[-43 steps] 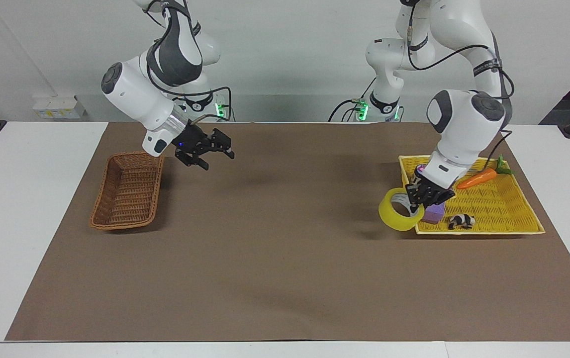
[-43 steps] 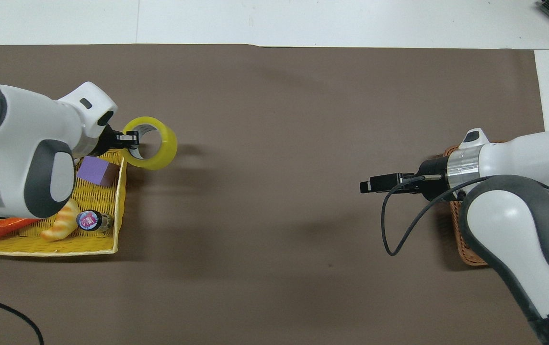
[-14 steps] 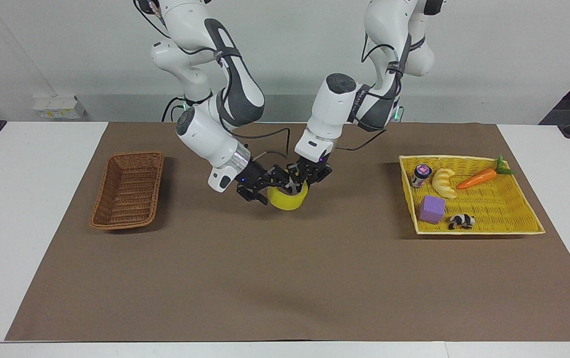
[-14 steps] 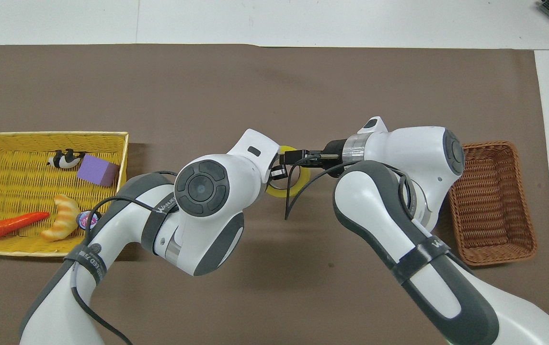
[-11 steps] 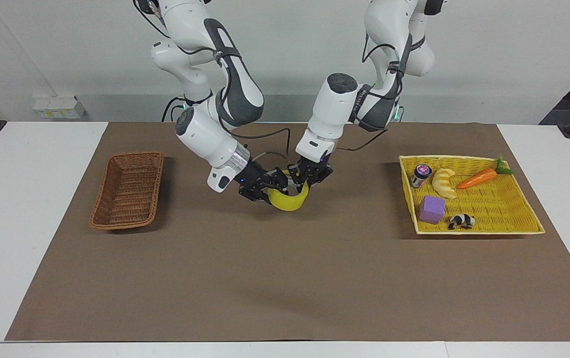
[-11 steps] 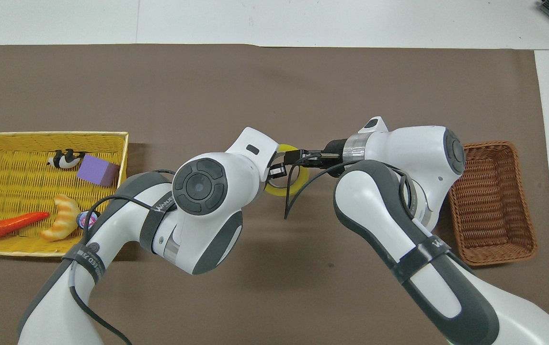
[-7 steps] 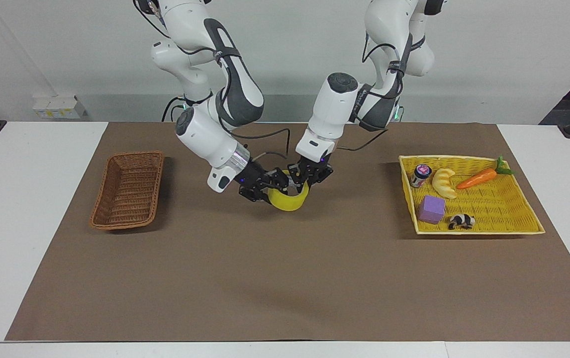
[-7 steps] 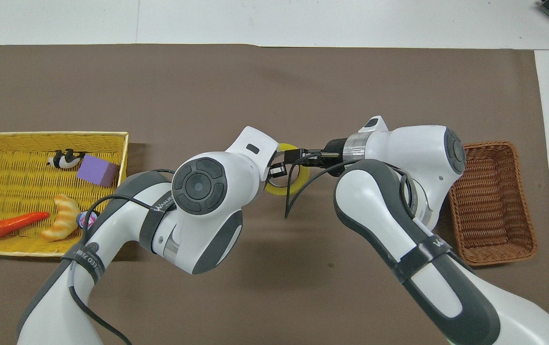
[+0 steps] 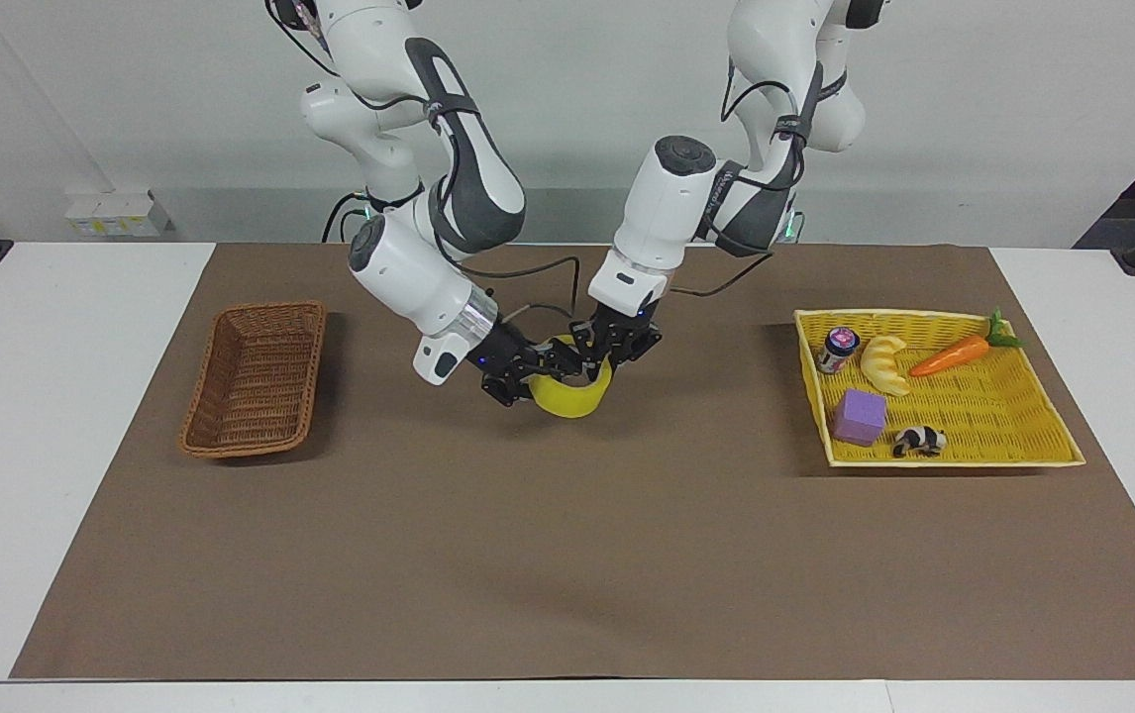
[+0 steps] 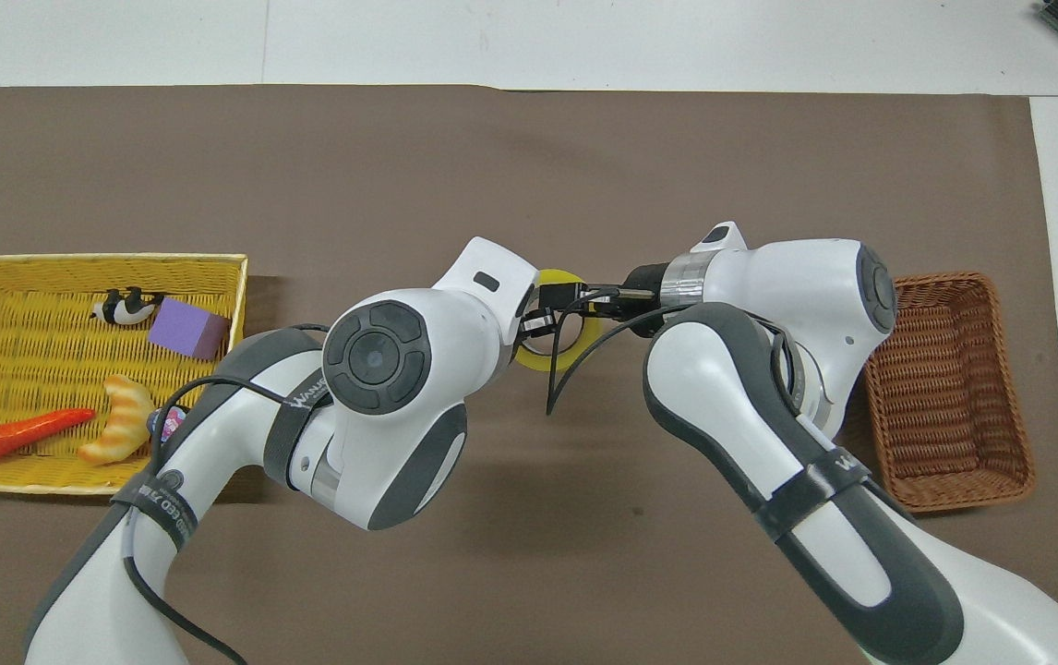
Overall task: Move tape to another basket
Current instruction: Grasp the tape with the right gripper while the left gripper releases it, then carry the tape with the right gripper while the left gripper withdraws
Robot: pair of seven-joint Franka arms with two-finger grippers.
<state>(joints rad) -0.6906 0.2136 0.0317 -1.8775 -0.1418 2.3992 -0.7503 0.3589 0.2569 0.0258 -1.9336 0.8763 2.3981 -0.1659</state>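
The yellow tape roll [image 9: 572,396] hangs a little above the brown mat at the middle of the table; it also shows in the overhead view [image 10: 555,362]. My left gripper [image 9: 615,349] is shut on the tape's rim from above, on the side toward the yellow tray. My right gripper [image 9: 526,374] is at the tape's rim on the side toward the wicker basket. Both hands [image 10: 538,319] [image 10: 555,296] cover much of the roll from above. The brown wicker basket [image 9: 256,381] stands empty at the right arm's end of the table.
A yellow woven tray [image 9: 974,406] at the left arm's end holds a carrot [image 9: 949,355], a croissant toy [image 9: 884,361], a purple block [image 9: 861,416], a panda toy [image 9: 917,441] and a small jar [image 9: 837,347].
My left gripper carried the tape from beside the yellow tray to the middle of the table. My right gripper came from the wicker basket to the tape's rim and has edged further onto it.
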